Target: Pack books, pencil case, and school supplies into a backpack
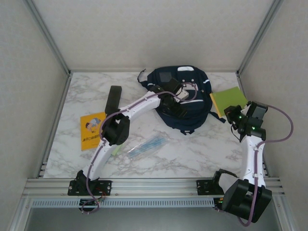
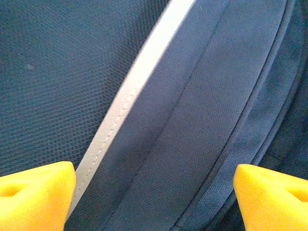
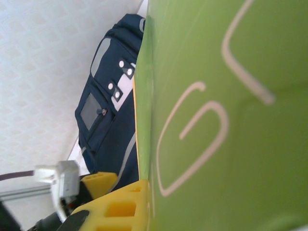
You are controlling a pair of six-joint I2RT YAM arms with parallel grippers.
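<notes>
Soft, even, bright light from above leaves only faint shadows on the tabletop [image 1: 192, 154]. In the left wrist view the backpack [image 2: 57, 72] weave softens rightward; in the right wrist view the close notebook [image 3: 231, 120] is blurred.

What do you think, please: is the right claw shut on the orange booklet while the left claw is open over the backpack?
Not quite: the right claw is shut on the lime-green notebook, not the orange booklet, as the right wrist view shows. The left claw is indeed open over the backpack.
</notes>
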